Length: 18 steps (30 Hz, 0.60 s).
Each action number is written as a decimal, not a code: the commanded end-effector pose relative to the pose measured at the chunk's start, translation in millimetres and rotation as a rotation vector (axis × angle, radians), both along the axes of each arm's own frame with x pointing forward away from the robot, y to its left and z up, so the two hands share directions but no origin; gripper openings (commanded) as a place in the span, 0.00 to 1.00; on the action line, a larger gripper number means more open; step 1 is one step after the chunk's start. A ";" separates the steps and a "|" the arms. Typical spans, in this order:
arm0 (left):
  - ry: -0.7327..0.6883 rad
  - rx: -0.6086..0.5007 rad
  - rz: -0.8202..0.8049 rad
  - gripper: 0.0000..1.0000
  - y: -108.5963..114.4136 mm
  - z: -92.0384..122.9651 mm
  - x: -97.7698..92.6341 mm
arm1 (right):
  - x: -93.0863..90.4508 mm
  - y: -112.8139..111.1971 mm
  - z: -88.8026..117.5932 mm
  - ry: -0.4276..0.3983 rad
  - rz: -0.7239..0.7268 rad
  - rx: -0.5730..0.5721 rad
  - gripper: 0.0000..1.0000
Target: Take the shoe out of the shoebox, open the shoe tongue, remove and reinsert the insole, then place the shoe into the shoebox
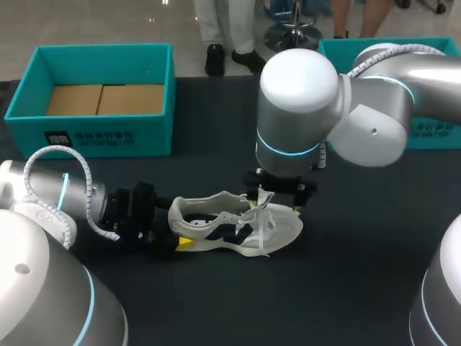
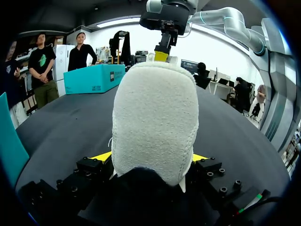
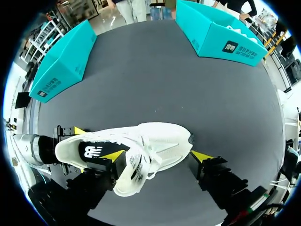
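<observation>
Shoe (image 1: 234, 227) out of the shoebox (image 1: 101, 137), lying on the table (image 1: 360, 259), toe to the right, box far-left. Left gripper (image 2: 153, 157) clamped on the heel, a tip on each side. Right gripper (image 3: 157, 155) over the tongue, fingers wide apart; one tip seems against the laces, the other clear.

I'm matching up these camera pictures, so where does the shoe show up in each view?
Head view: the shoe is in the middle, heel at the left tool.
Left wrist view: the shoe's heel looms close, between the left tool's yellow tips.
Right wrist view: the shoe lies under the right tool.
Shared landmark: the teal shoebox beyond the toe.
</observation>
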<state>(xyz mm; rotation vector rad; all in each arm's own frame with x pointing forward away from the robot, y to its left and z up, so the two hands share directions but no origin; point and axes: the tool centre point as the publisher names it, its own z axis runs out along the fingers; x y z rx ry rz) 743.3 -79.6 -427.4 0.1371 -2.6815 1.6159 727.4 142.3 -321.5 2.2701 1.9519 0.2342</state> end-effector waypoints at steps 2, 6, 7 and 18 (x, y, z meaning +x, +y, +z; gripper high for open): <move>0.000 0.004 0.000 0.00 -0.8 -1.8 0.6 | -2.2 9.0 19.2 -0.021 0.033 -0.020 1.00; 0.000 0.004 0.000 0.00 -0.8 -1.8 0.6 | 0.8 15.5 31.1 -0.039 0.102 -0.024 1.00; 0.000 0.004 0.000 0.00 -0.8 -1.8 0.6 | 1.6 17.3 34.5 -0.049 0.131 -0.028 1.00; 0.000 0.004 0.000 0.00 -0.8 -1.8 0.6 | 8.7 44.9 65.7 -0.037 0.700 -0.173 1.00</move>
